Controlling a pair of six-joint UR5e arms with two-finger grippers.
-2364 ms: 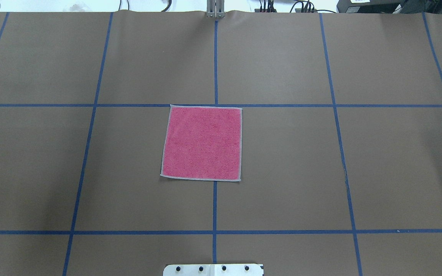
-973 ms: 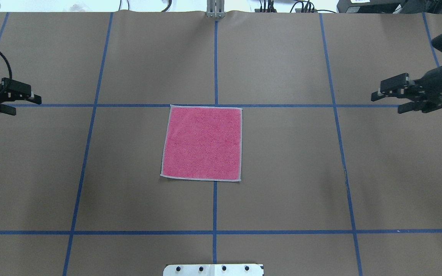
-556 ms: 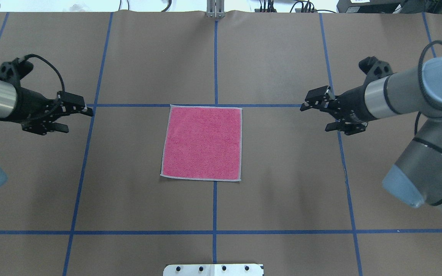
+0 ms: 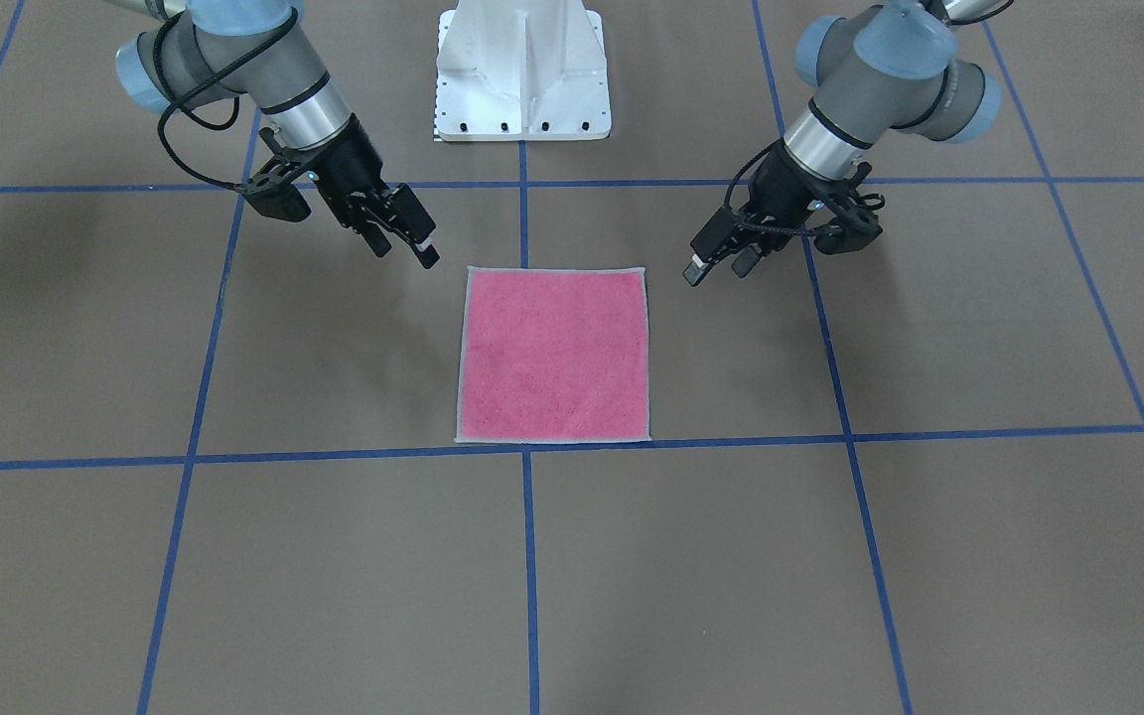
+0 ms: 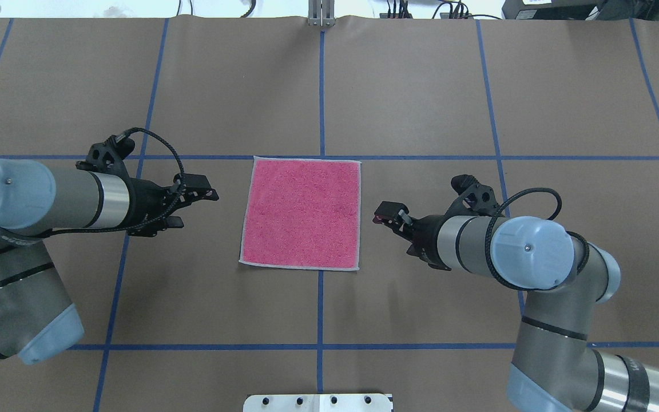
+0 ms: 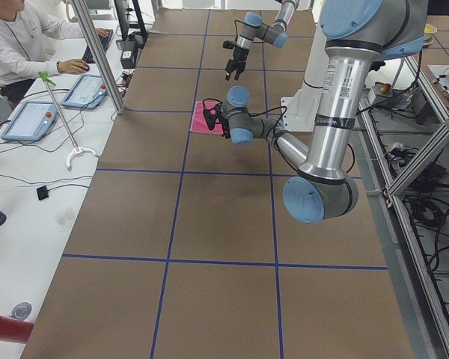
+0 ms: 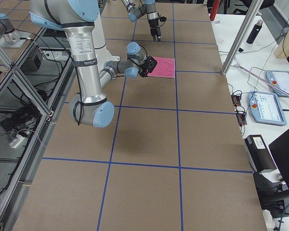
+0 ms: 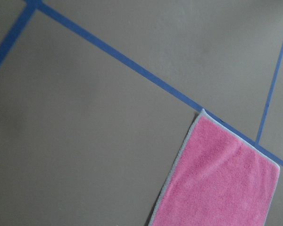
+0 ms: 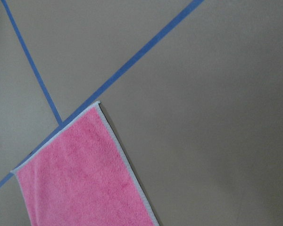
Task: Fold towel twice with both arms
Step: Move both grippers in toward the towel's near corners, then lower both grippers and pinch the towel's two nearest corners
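Observation:
The towel [image 5: 301, 213] lies flat and unfolded on the brown table, pink face up, with its pale grey border all round. It also shows in the front view [image 4: 553, 355] and in both wrist views [image 8: 217, 179] [image 9: 80, 174]. My left gripper [image 5: 198, 209] is open and empty, a little to the left of the towel's left edge and above the table; in the front view [image 4: 718, 266] it is on the right. My right gripper [image 5: 395, 233] is open and empty, just right of the towel's right edge [image 4: 403, 250]. Neither gripper touches the towel.
Blue tape lines [image 5: 321, 86] divide the brown table into squares. The white bolted pedestal [image 4: 522, 70] stands at the robot's edge, behind the towel's near side. An operator [image 6: 15, 37] sits at a side bench with tablets [image 6: 30, 120].
Both arms have come in from the table's sides and moved inward and nearer the robot, to either side of the towel. The grippers stay open. The towel has not moved.

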